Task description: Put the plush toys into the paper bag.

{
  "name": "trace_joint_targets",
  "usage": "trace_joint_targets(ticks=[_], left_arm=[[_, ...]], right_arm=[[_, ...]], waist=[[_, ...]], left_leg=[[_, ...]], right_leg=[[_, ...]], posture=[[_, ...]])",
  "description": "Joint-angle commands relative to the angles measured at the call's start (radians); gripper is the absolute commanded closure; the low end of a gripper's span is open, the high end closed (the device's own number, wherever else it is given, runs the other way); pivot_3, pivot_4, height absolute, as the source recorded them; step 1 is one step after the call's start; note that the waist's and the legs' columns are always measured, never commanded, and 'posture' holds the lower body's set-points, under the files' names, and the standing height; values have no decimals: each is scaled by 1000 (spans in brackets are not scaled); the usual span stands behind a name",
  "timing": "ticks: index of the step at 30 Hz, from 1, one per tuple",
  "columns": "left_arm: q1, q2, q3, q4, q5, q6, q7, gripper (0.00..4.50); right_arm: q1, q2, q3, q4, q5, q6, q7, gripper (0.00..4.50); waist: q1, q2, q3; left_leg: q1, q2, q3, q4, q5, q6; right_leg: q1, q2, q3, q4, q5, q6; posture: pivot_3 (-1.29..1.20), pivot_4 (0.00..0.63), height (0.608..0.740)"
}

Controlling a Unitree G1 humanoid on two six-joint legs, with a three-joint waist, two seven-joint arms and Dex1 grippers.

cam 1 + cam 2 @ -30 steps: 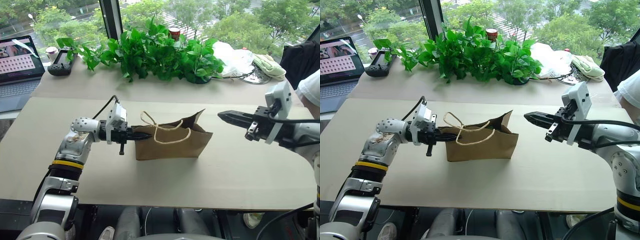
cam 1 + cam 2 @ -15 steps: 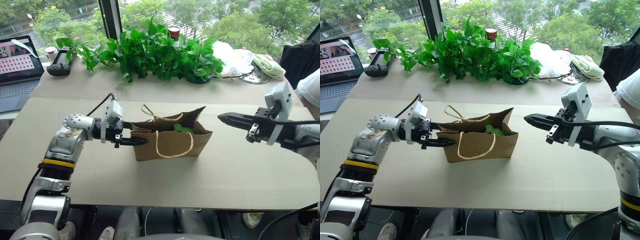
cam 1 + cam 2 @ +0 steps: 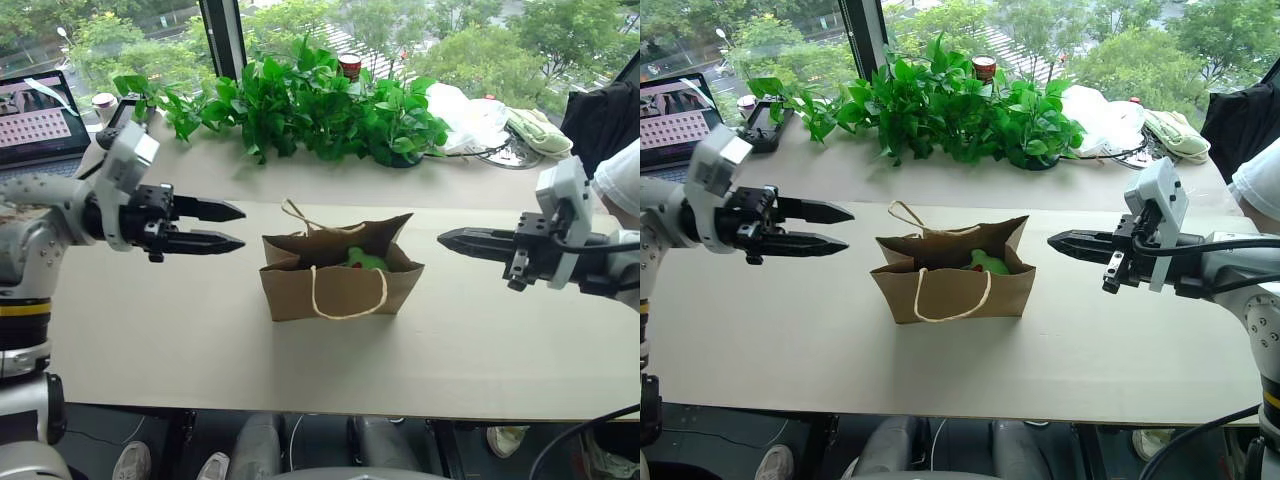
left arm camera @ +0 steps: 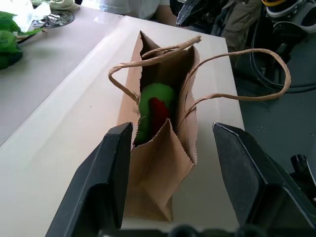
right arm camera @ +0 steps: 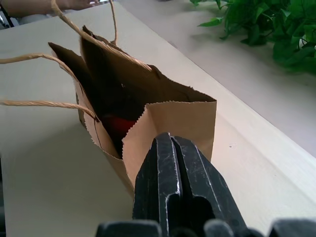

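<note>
**Desk:** What stands nearest you on the table?

**Operator:** The plain brown kraft paper bag with twisted cord handles, upright and mouth-up on the pale tabletop. I judge it stands that way so the toys stay put: the fuzzy bright green plush lump and the red chili-shaped plush both lie inside it, touching each other.

**Desk:** And your tools, relative to that bag?

**Operator:** My left gripper hangs clear of the bag's left side, black fingers spread, holding nothing. My right gripper hangs off the bag's right side, fingers pressed together, empty, aimed at the bag. Neither touches paper. Beyond the bag, the leafy green plants line the window sill.
</note>
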Motion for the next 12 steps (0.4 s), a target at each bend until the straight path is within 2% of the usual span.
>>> trace_joint_targets(ticks=[1,12], left_arm=[[-49,14,9,20,5,-26,-15,1724],[-39,4,14,4,-7,-26,-13,1724]], right_arm=[[-39,-15,6,11,1,-28,17,4500],[-55,-13,29,30,-8,-35,23,4500]], waist=[[0,0,0],[0,0,0]], left_leg=[[0,0,1,0,0,0],[-1,0,3,0,0,0]], right_leg=[[0,0,0,0,0,0],[-1,0,0,0,0,0]], posture=[[0,150,740],[0,150,740]])
